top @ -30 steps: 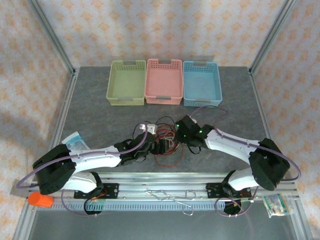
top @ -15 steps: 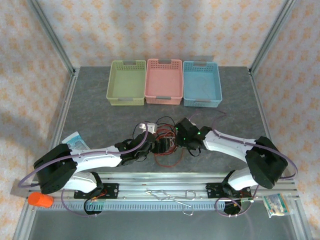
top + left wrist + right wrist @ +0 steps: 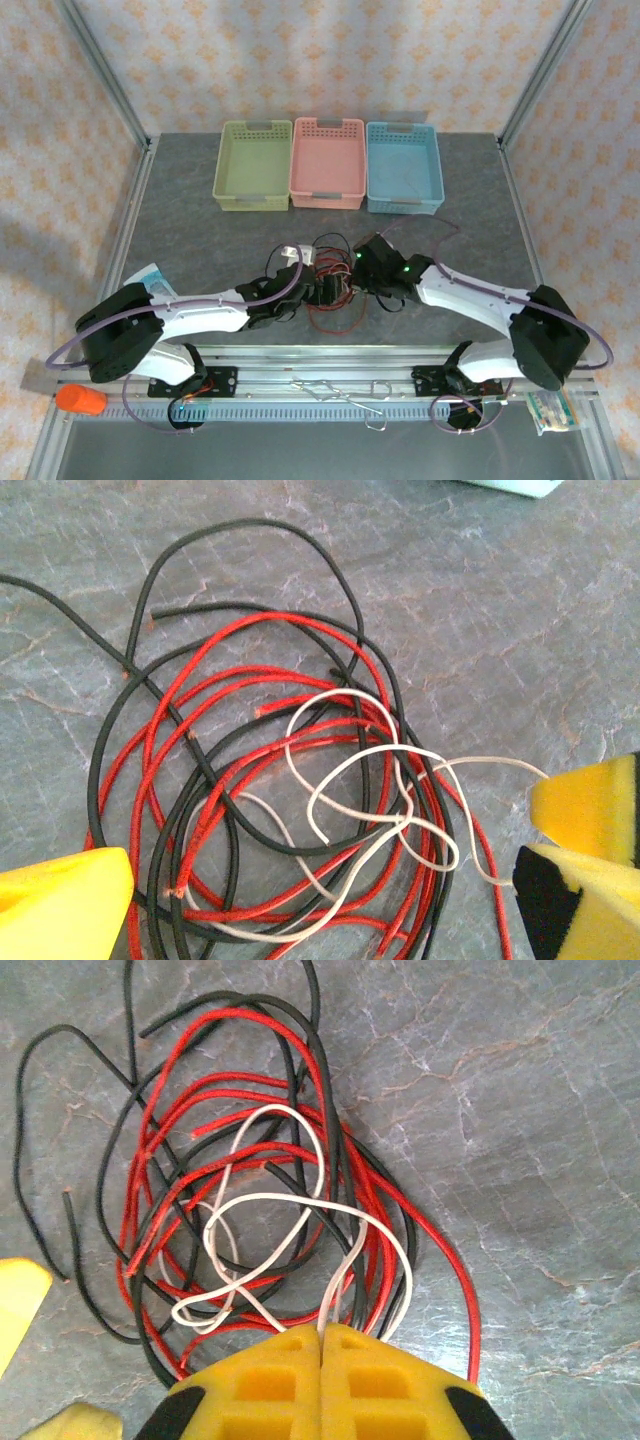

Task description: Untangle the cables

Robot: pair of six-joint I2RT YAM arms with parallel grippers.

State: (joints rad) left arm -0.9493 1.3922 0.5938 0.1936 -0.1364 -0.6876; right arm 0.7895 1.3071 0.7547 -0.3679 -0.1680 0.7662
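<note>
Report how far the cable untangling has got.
Done: nothing; the red cables, black cables and white cable lie tangled together. In hand: the right gripper is shut on the white cable; the left gripper stands open over the tangle. Left: separating all the colours.

Cables: thin, smooth plastic sheath, faint sheen, in red, black and white. Table: matt grey, stone-like veining. Right gripper fingers: matt yellow moulded plastic with pockets. Baskets at 12 o'clock: perforated pastel plastic. Rail at 6 o'clock: bare ribbed aluminium.
</note>
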